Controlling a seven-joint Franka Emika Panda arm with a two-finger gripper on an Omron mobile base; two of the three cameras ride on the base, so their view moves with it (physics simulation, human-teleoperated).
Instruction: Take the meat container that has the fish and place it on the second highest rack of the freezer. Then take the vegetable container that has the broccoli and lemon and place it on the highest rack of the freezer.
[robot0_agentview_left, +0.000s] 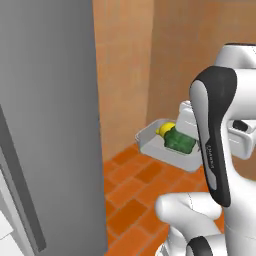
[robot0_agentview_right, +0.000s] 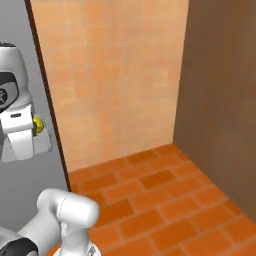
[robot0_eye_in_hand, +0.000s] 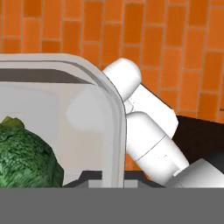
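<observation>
The tool (robot0_eye_in_hand: 103, 177) is clenched on the rim of the vegetable container (robot0_agentview_left: 152, 147), which hangs in the air above the brick floor (robot0_agentview_left: 135, 195), carried beside the freezer (robot0_agentview_left: 50, 125) and its grey door. The broccoli (robot0_agentview_left: 179, 142) and the lemon (robot0_agentview_left: 165, 129) sit inside, touching. To do this well, I judge the tray must stay level so neither rolls out, the swing toward the highest rack should be slow, and the tray's far edge should clear the door before it goes in.

One container (robot0_agentview_left: 150, 142), one broccoli (robot0_agentview_left: 179, 142), one lemon (robot0_agentview_left: 164, 129), one freezer (robot0_agentview_left: 50, 110).
</observation>
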